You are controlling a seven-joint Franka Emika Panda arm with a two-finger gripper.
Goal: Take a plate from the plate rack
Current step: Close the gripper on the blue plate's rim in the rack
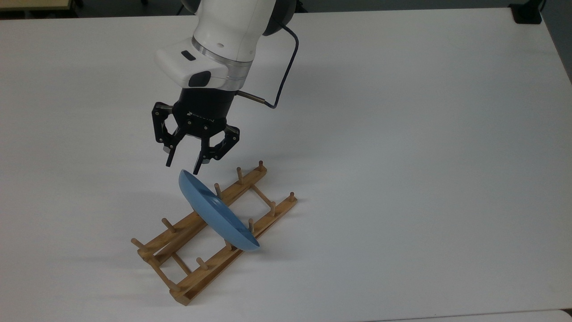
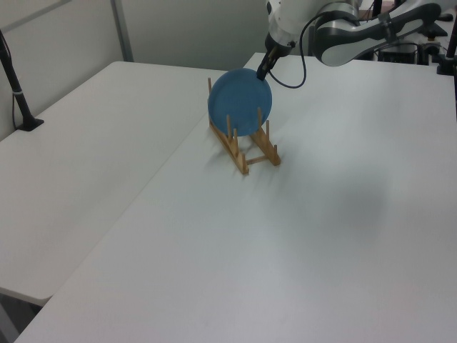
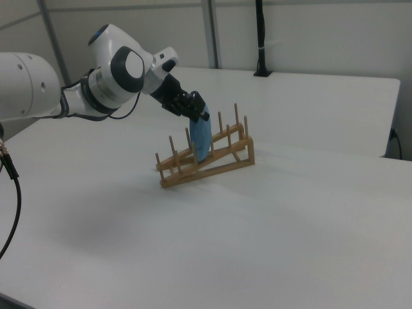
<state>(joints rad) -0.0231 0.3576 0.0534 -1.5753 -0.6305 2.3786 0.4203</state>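
The blue plate (image 1: pixel 216 210) stands on edge, leaning between the pegs of the wooden plate rack (image 1: pixel 202 276) near the table's front in the top view. My gripper (image 1: pixel 182 168) is closing at the plate's upper rim, one fingertip to either side of it. In the left view the plate (image 2: pixel 239 102) faces the camera on the rack (image 2: pixel 236 153), with the gripper (image 2: pixel 263 70) at its upper right edge. The right view shows the plate (image 3: pixel 201 140) edge-on in the rack (image 3: pixel 206 170), the gripper (image 3: pixel 200 117) right over it.
The rack sits on a wide white table (image 1: pixel 402 134). A black clamp base (image 1: pixel 527 13) stands at the top view's far right corner. A second table with a black pole (image 2: pixel 18 93) adjoins at the left view's left. A black cable (image 1: pixel 281 76) loops beside the wrist.
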